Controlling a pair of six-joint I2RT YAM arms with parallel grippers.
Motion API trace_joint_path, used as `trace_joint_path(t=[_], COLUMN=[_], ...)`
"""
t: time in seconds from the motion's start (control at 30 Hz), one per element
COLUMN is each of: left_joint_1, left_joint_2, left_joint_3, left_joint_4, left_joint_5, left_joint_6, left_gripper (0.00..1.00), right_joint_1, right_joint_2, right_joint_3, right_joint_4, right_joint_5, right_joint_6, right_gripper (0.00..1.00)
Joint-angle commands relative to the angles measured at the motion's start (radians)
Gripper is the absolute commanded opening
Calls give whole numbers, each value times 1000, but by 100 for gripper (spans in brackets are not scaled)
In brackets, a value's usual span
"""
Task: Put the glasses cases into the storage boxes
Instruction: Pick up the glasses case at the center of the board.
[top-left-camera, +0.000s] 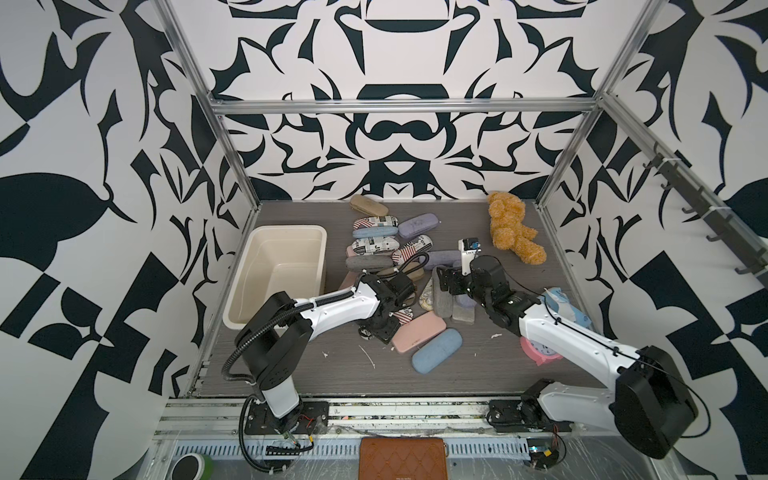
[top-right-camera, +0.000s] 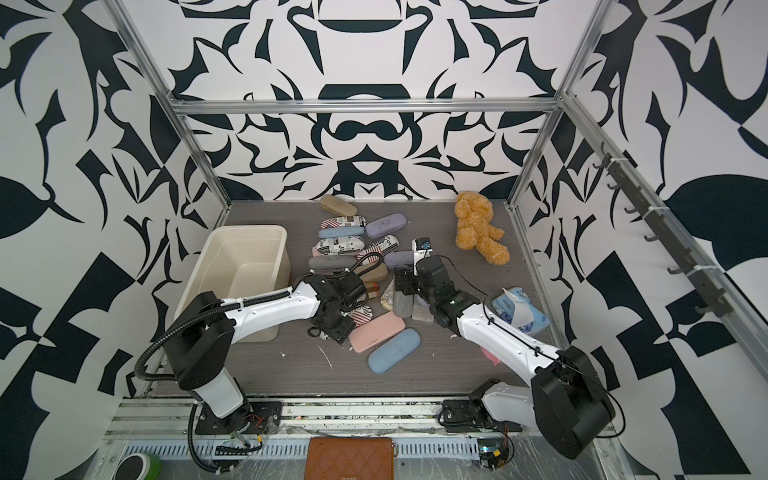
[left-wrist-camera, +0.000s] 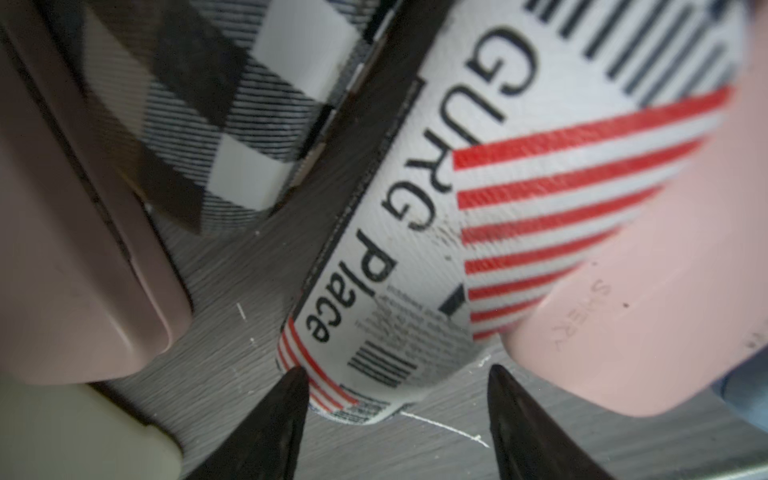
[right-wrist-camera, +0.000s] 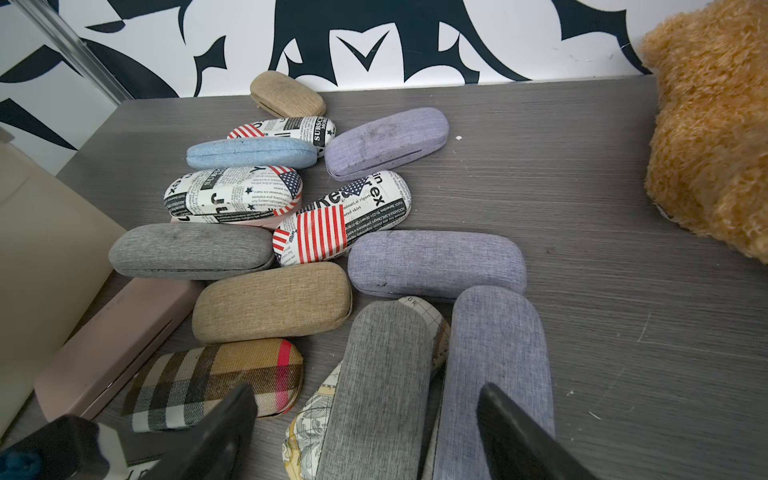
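Several glasses cases lie heaped mid-table in both top views, to the right of the cream storage box (top-left-camera: 286, 232), which holds nothing. My left gripper (left-wrist-camera: 397, 386) is open low over the table. The end of a flag-print case (left-wrist-camera: 415, 249) lies between its fingertips, with a plaid case (left-wrist-camera: 232, 104) and a pink case (left-wrist-camera: 644, 311) on either side. In a top view the left gripper (top-left-camera: 386, 328) sits beside the pink case (top-left-camera: 417, 331) and a blue case (top-left-camera: 436, 351). My right gripper (right-wrist-camera: 365, 399) is open above a grey case (right-wrist-camera: 382, 386) and a lilac case (right-wrist-camera: 494, 353), holding nothing.
A tan teddy bear (top-left-camera: 513, 226) lies at the back right. A blue-white soft packet (top-left-camera: 567, 307) and a pink clock (top-left-camera: 538, 351) lie under the right arm. A brown quilted wallet (top-left-camera: 402, 457) and a green tape roll (top-left-camera: 191, 465) rest in front of the table.
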Motion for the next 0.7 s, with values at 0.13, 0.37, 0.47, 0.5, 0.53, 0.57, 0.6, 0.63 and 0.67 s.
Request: trace_joint_path(t=[0.13, 0.37, 0.47, 0.5, 0.53, 0.57, 0.6, 0.63, 0.67], left_joint_1=[17, 82, 82, 81, 82, 79, 71, 59, 42], left_joint_2=[-73, -7, 34, 46, 53, 55, 52, 45, 36], left_joint_3=[-24, -7, 3, 0, -8, -19, -32, -43, -52], left_joint_4=[75, 108, 88, 83, 85, 89, 97, 101, 103], left_joint_5=[32, 120, 159, 176, 186, 203, 215, 217, 212], left_joint_6=[46, 51, 49, 44, 37, 26, 12, 0, -19], left_gripper=[76, 79, 80, 80, 81, 81, 81, 80, 79], right_joint_1=[-6, -10, -11, -11, -12, -12, -12, -12, -11], right_joint_2=[-28, -41, -51, -53, -55, -57, -59, -61, -63], right_joint_3=[6, 4, 2, 3, 3, 2, 2, 1, 1], right_joint_4=[14, 10, 6, 5, 5, 5, 4, 4, 4], right_joint_5=[5, 2, 3, 3, 3, 1, 1, 1, -1], right_joint_6=[-5, -6, -7, -7, -7, -7, -7, -8, -9], right_gripper=[89, 92, 93, 93, 93, 93, 93, 93, 93])
